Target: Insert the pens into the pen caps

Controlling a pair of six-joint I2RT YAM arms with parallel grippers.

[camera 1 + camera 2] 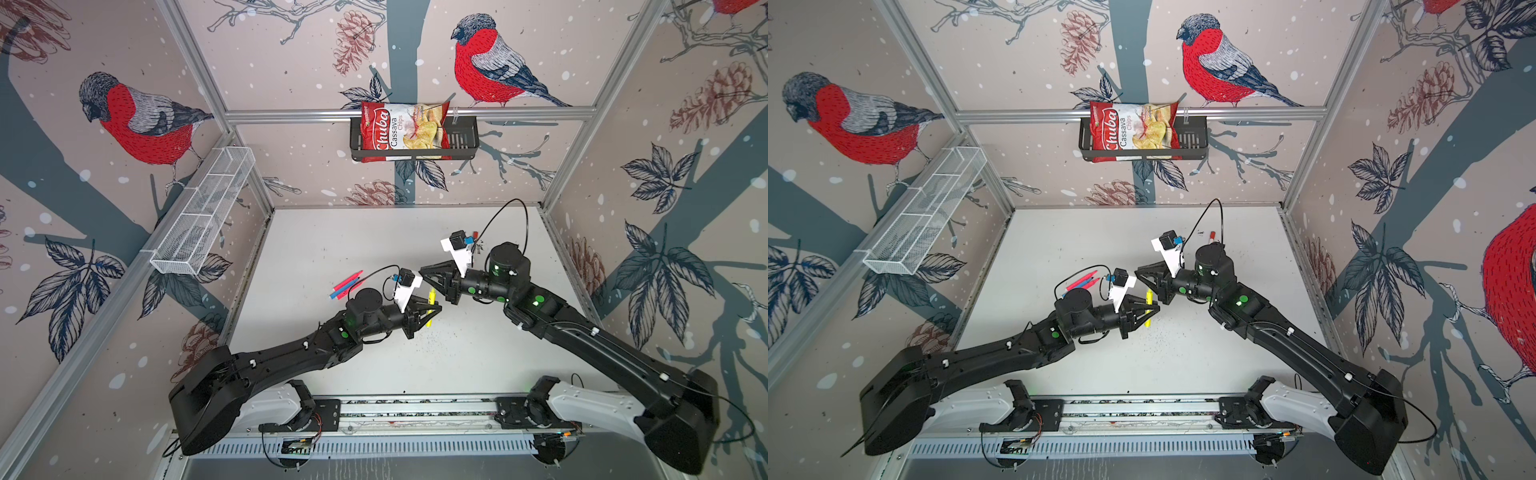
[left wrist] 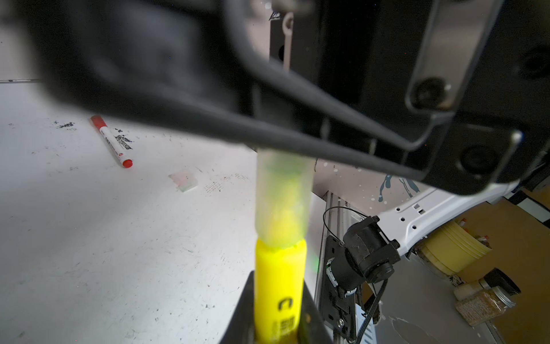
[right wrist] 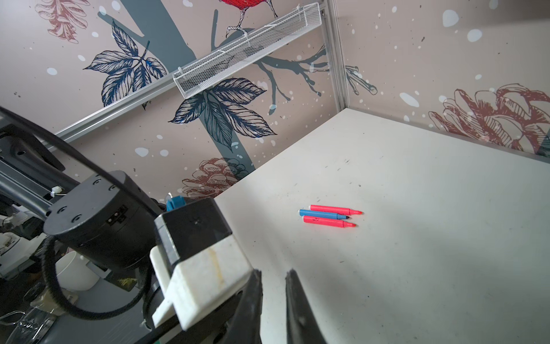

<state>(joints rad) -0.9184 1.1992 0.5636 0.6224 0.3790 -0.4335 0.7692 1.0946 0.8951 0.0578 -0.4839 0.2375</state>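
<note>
My left gripper [image 1: 439,309] [image 1: 1158,308] [image 2: 279,286] is shut on the yellow pen [image 1: 431,297] [image 1: 1147,300] [image 2: 279,297], held upright above the middle of the table. A translucent whitish pen cap [image 2: 282,202] sits over the pen's upper end. My right gripper [image 1: 422,270] [image 1: 1137,271] [image 3: 273,272] is shut on the cap. It is at the pen's top, and one of its fingers crosses in front of the cap's tip in the left wrist view. Two pink pens [image 3: 334,210] and a blue pen [image 3: 323,214] lie together at the left.
A white-barrelled marker with red ends [image 2: 111,141] [image 1: 1211,237] lies at the back right, with a loose translucent cap [image 2: 183,180] near it. A black basket [image 1: 465,137] with a chips bag hangs on the back wall. A white mesh basket [image 1: 203,212] hangs on the left wall.
</note>
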